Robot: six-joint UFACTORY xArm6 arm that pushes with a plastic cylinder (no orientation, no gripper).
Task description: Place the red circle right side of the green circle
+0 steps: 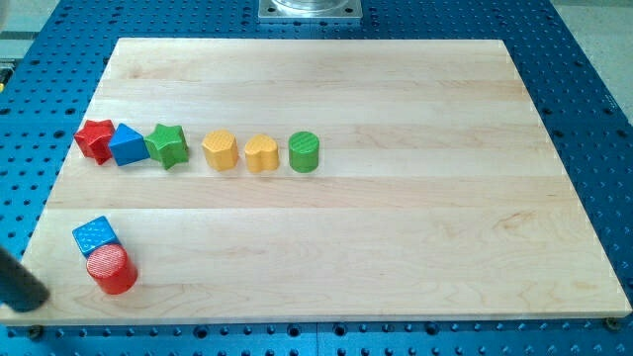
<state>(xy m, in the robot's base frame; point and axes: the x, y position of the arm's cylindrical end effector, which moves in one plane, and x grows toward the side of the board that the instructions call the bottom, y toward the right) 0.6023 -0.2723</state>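
The red circle point(111, 268) is a short red cylinder near the board's lower left corner, touching a blue cube point(96, 236) just above it. The green circle point(305, 151) is a green cylinder at the right end of a row of blocks in the upper left part of the board. The dark rod comes in at the view's left edge, and my tip point(42, 296) rests at the board's lower left edge, left of and slightly below the red circle, a short gap away.
The row left of the green circle holds a yellow heart point(261, 153), a yellow hexagon point(221, 150), a green star point(167, 145), a blue block point(128, 144) and a red star point(95, 138). The wooden board point(396, 247) lies on a blue perforated table.
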